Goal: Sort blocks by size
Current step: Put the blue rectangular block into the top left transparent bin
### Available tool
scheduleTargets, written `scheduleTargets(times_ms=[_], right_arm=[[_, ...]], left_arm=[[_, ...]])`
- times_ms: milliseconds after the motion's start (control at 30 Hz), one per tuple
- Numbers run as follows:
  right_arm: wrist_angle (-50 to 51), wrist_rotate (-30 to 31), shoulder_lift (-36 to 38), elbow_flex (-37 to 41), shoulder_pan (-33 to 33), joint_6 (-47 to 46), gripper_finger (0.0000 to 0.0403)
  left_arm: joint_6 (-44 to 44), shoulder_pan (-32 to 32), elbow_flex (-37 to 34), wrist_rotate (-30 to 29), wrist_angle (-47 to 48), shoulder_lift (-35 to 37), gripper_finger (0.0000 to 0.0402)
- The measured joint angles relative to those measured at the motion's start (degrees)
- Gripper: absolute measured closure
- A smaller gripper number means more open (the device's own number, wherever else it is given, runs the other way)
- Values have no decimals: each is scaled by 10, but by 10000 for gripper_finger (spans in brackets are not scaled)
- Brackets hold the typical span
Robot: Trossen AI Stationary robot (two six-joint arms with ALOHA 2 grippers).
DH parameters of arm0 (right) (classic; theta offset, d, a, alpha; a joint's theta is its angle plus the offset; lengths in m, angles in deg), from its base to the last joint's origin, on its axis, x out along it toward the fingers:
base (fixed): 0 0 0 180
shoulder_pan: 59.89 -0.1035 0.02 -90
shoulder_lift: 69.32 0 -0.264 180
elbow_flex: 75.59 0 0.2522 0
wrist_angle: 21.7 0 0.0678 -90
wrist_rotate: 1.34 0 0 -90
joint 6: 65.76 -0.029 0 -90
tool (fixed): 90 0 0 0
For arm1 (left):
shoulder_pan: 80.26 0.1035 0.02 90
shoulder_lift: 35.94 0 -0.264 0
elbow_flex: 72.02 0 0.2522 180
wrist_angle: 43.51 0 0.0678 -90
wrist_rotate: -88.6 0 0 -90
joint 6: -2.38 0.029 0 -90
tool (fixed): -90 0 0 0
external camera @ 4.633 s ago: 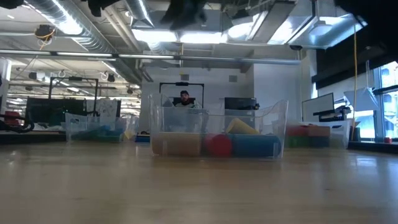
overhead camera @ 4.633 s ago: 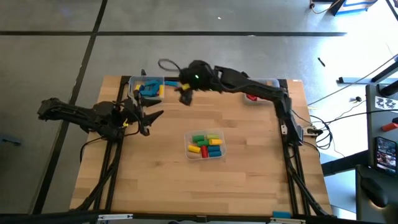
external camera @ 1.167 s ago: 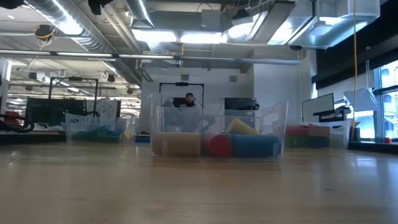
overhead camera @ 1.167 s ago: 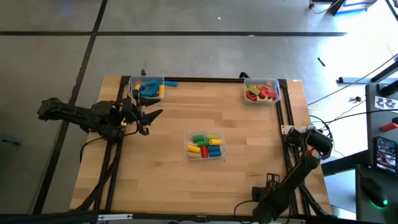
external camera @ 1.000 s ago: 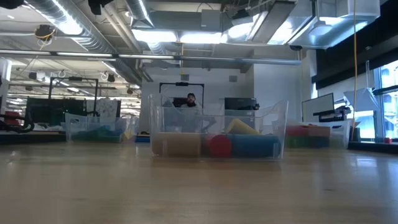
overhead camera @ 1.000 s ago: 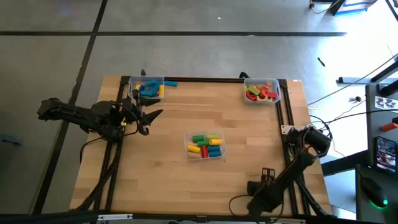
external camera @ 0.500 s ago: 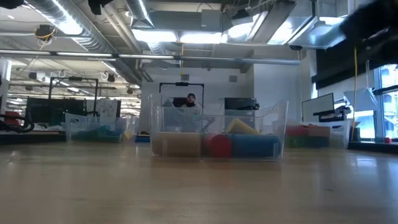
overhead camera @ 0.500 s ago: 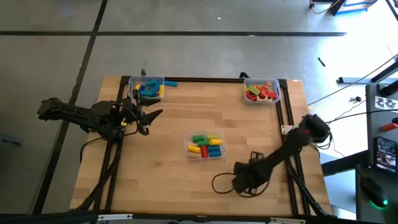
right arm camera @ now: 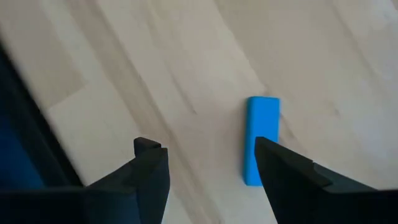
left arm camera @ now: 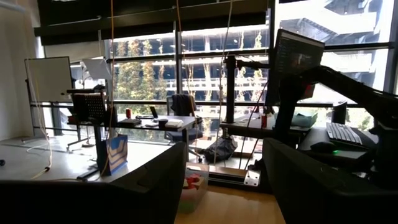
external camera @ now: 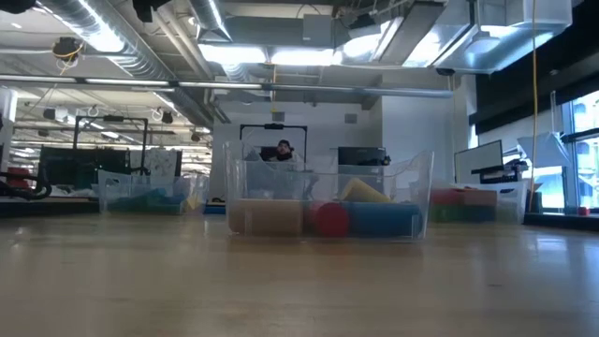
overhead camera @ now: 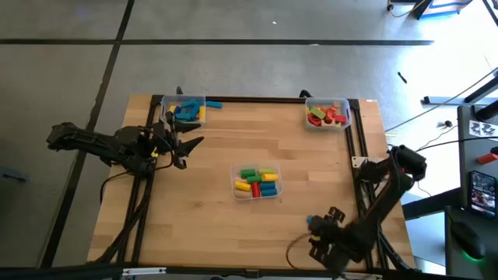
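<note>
Right wrist view: blue block (right arm camera: 262, 140) lies flat, long axis toward open right gripper (right arm camera: 211, 165).

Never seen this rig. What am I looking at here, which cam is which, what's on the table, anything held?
Two dark robot arms at a wooden table. One camera looks straight down, one sits at tabletop height, one rides each wrist. Three clear bins hold painted blocks: middle bin, far-left bin, far-right bin. One blue block lies beside the far-left bin, another blue block on bare wood under the right pincer, which is open and holds nothing. The left pincer, also open and empty, waits at the left edge.
</note>
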Motion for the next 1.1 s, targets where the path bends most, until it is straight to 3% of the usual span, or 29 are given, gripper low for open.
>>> scheduleTargets(times_ms=[333, 433, 600, 733, 900, 1100], right_arm=[[70, 202, -23, 10, -86, -118, 178], [35, 213, -23, 49, -118, -160, 178], [-109, 211, -25, 146, -157, -170, 178], [-195, 247, -25, 220, -170, -170, 178], [-205, 261, -28, 271, -168, -164, 178], [-205, 270, -28, 279, -169, -150, 178]], left_arm=[[3, 0, 0, 0, -13, -1, 192], [0, 2, 0, 0, -39, -15, 192], [-43, 4, -1, 0, -27, -44, 192], [-82, 3, 0, 0, -30, -57, 192], [-121, 3, 0, 0, -29, -70, 192], [-164, 3, 0, 0, -16, -73, 192]])
